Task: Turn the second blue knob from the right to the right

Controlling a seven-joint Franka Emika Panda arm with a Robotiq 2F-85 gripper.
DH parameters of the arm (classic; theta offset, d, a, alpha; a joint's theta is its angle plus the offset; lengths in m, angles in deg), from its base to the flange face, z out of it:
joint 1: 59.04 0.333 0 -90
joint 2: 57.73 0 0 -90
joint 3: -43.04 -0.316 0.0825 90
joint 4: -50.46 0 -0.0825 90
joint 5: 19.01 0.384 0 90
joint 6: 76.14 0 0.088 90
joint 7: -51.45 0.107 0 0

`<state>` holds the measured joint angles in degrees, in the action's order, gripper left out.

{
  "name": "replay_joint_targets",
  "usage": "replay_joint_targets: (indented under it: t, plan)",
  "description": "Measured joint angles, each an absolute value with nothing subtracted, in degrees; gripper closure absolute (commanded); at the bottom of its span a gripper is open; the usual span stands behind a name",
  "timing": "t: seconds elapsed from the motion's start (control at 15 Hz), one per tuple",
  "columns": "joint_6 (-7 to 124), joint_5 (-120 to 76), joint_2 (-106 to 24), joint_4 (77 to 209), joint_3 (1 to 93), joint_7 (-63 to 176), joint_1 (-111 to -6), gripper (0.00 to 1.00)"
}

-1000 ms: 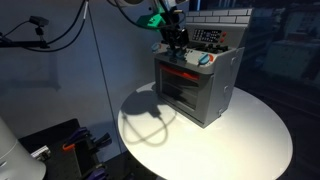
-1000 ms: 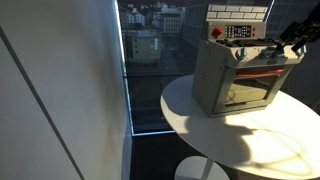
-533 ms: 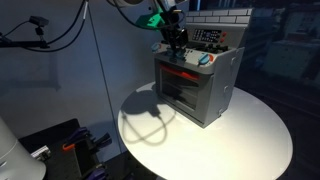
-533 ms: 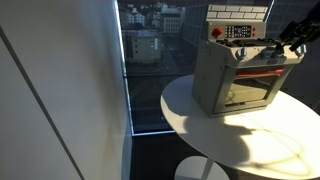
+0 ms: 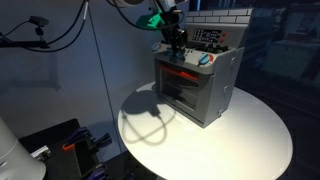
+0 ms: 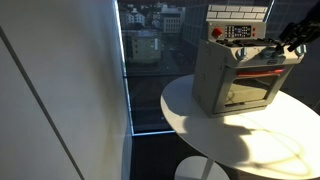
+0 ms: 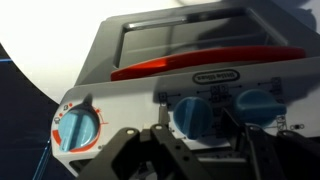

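Note:
A grey toy oven (image 5: 196, 92) stands on a round white table in both exterior views (image 6: 236, 82). Its control panel shows in the wrist view with a red-and-blue dial (image 7: 78, 128) on the left and two blue knobs. My gripper (image 7: 197, 120) straddles the nearer blue knob (image 7: 193, 112), one finger on each side. A thin strip of white panel shows between the knob and the right finger. The other blue knob (image 7: 259, 107) lies just beyond that finger. In the exterior views the gripper (image 5: 176, 42) (image 6: 290, 42) sits at the oven's top front panel.
The oven has a red door handle (image 7: 205, 56) and a glass door (image 7: 185, 35). The round table (image 5: 250, 140) has bare surface in front of the oven. A dark window (image 6: 150, 60) and cables (image 5: 60, 30) lie beyond.

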<state>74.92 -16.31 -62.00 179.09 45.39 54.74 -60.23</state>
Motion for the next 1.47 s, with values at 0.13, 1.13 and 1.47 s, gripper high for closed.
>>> replay_joint_targets:
  t: [0.13, 1.13, 1.47]
  plan:
    - [74.92, -16.31, -61.92, 179.00, 45.39, 54.78, -60.23, 0.55]
    - [74.92, -16.34, -61.72, 178.89, 45.39, 55.52, -60.25, 0.76]
    - [74.92, -16.35, -61.62, 178.88, 45.35, 55.86, -60.24, 0.87]
